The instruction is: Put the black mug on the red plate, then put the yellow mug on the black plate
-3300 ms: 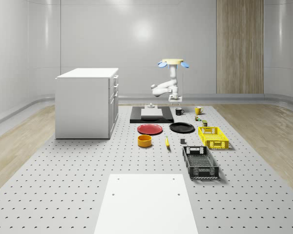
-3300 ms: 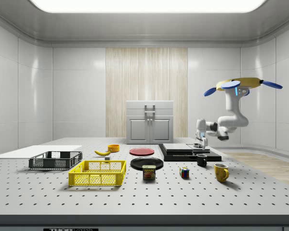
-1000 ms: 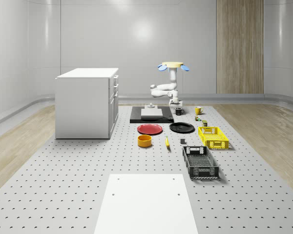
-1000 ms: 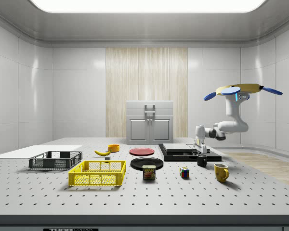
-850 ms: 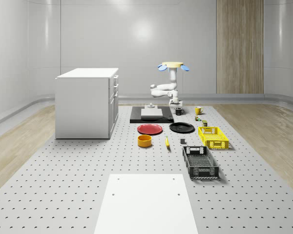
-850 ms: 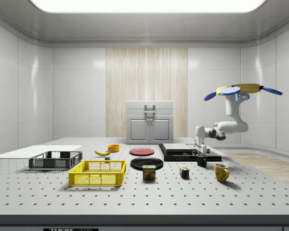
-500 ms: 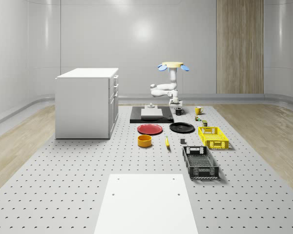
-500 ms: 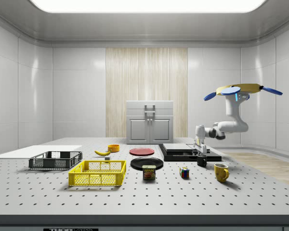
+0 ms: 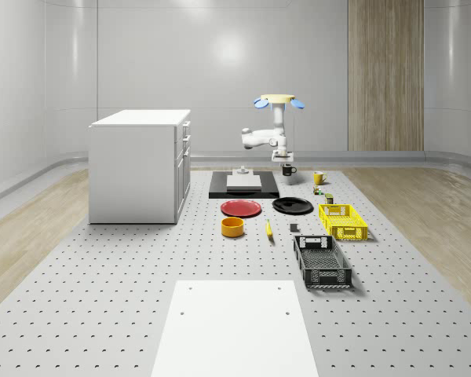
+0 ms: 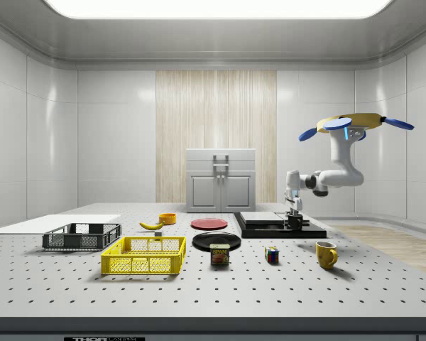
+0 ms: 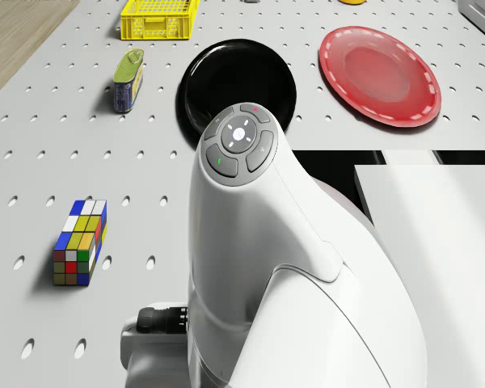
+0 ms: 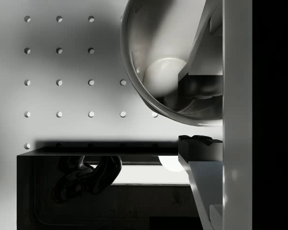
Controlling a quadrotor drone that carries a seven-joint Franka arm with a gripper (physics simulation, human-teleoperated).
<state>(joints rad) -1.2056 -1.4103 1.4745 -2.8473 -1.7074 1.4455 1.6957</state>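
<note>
Now hand [image 10: 295, 219] clamped on black mug [image 9: 288, 170], lifted; Rubik's cube [image 11: 80, 242], can [image 11: 128, 80] near black plate [image 9: 292, 205].

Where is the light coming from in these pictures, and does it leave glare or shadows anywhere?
Side view: a bright ceiling panel lights the room. Whole-scene view: a soft glare patch on the back wall. Wrist view: the black mug shines inside, with a dark shadow under it. Drone view: the red plate glints faintly.
</note>
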